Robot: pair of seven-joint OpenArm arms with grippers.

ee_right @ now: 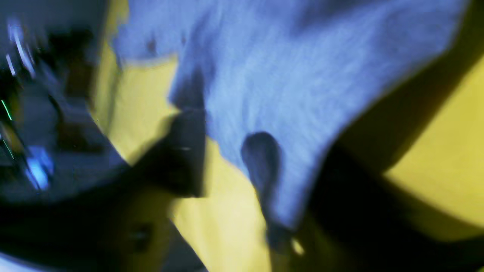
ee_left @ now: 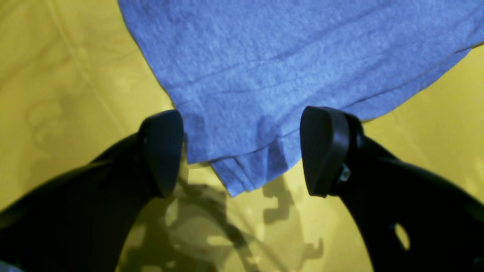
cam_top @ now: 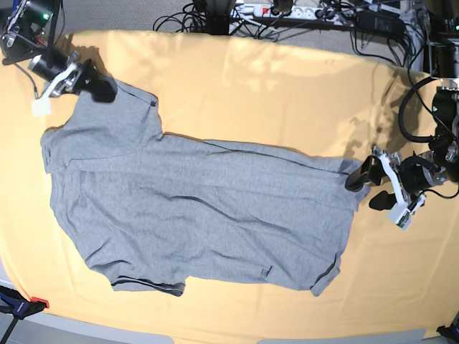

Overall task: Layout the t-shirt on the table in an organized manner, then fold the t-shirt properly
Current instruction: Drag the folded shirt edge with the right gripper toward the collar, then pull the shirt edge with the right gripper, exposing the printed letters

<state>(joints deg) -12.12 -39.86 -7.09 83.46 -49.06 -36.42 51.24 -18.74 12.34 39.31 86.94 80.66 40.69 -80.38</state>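
Observation:
The grey t-shirt [cam_top: 193, 208] lies spread across the yellow-orange table [cam_top: 251, 93], its plain side up and its length running left to right. My left gripper [cam_top: 364, 190] sits at the shirt's right end. In the left wrist view it [ee_left: 244, 155] is open, and a bunched corner of the t-shirt [ee_left: 242, 166] lies between its fingers [ee_left: 162, 151], untouched. My right gripper [cam_top: 100, 89] is at the shirt's far left corner. The right wrist view is blurred: the t-shirt [ee_right: 287, 83] hangs over one side of the right gripper [ee_right: 227, 162], whose jaws stand apart.
Cables and a power strip [cam_top: 287, 11] run along the table's back edge. Dark equipment [cam_top: 29, 21] stands at the back left corner. A clamp [cam_top: 21, 304] grips the front left edge. Bare cloth lies behind and in front of the shirt.

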